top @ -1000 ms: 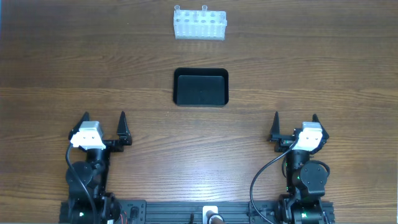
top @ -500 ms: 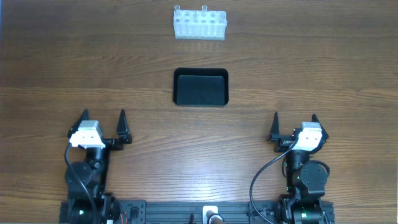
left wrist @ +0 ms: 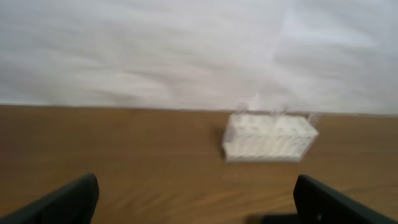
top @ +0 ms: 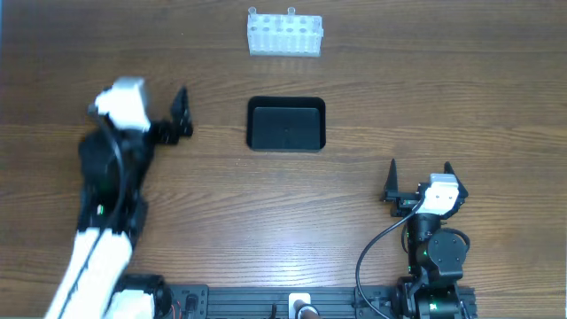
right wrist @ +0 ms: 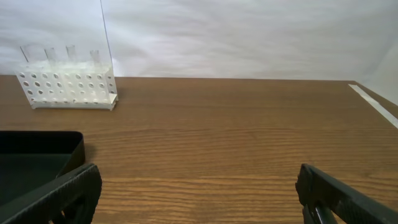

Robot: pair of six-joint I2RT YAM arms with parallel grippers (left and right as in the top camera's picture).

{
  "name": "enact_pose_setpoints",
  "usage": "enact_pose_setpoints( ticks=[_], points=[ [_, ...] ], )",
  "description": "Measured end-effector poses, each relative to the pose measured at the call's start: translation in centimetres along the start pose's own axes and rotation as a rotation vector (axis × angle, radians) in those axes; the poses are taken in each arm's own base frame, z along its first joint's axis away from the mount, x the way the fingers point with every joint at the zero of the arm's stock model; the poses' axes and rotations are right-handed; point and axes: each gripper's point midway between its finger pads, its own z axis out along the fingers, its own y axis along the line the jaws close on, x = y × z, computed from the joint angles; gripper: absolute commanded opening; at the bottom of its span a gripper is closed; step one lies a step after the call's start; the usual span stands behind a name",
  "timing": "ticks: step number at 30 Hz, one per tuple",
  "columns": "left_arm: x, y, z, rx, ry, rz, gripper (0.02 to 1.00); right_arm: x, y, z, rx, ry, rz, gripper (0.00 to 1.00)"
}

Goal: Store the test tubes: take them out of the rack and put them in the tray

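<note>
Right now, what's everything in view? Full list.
rack: one, white, far edge of the table, beyond the tray
test tubes: at least four, clear, standing upright in the rack
tray: one, black, mid-table, nearer than the rack, nothing in it
table: one, brown wood grain
backdrop: one, white, behind the table's far edge
left gripper: one, black fingers, open, raised left of the tray, facing the rack
right gripper: one, black fingers, open, near its base at the table's near right
</note>
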Motion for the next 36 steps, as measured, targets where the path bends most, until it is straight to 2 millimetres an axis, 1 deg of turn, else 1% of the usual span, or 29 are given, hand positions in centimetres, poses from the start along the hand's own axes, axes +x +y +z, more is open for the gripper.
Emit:
enact_pose_setpoints(
  ticks=[4, 5, 6, 9, 11, 14, 16, 20, 23, 29, 36],
  points=[
    [-0.6, -2.8, 5.5, 0.056, 0.126, 0.004, 0.998, 0.0, 0.0, 0.0, 0.0, 0.0, 0.0, 0.993],
    [-0.8, -3.3, 6.4, 0.061, 0.144, 0.007, 0.998, 0.0, 0.0, 0.0, 0.0, 0.001, 0.0, 0.991],
    [-1.0, -3.9, 7.8, 0.065, 0.173, 0.01, 0.998, 0.0, 0.0, 0.0, 0.0, 0.001, 0.0, 0.993],
    [-1.5, -5.2, 11.7, 0.059, 0.228, 0.012, 0.998, 0.0, 0.0, 0.0, 0.0, 0.0, 0.0, 0.991],
    [-1.6, -5.9, 13.7, 0.056, 0.25, 0.015, 0.998, 0.0, 0.0, 0.0, 0.0, 0.0, 0.0, 0.993],
    [-0.8, -7.0, 16.8, 0.051, 0.286, 0.023, 0.998, 0.0, 0.0, 0.0, 0.0, 0.0, -0.001, 0.993],
    [0.4, -7.7, 18.6, 0.043, 0.325, 0.034, 0.998, 0.0, 0.0, 0.0, 0.0, 0.0, 0.0, 0.993],
    [2.8, -8.9, 21.5, 0.029, 0.394, 0.054, 0.998, 0.0, 0.0, 0.0, 0.0, 0.0, 0.0, 0.993],
    [4.0, -9.3, 23.1, 0.019, 0.421, 0.063, 0.998, 0.0, 0.0, 0.0, 0.0, 0.0, 0.0, 0.993],
    [4.8, -9.2, 25.4, -0.007, 0.417, 0.061, 0.989, 0.0, 0.0, 0.0, 0.0, 0.0, 0.0, 0.993],
    [5.9, -8.8, 27.6, -0.037, 0.415, 0.049, 0.921, 0.0, 0.0, 0.0, 0.0, 0.0, 0.0, 0.993]
  ],
)
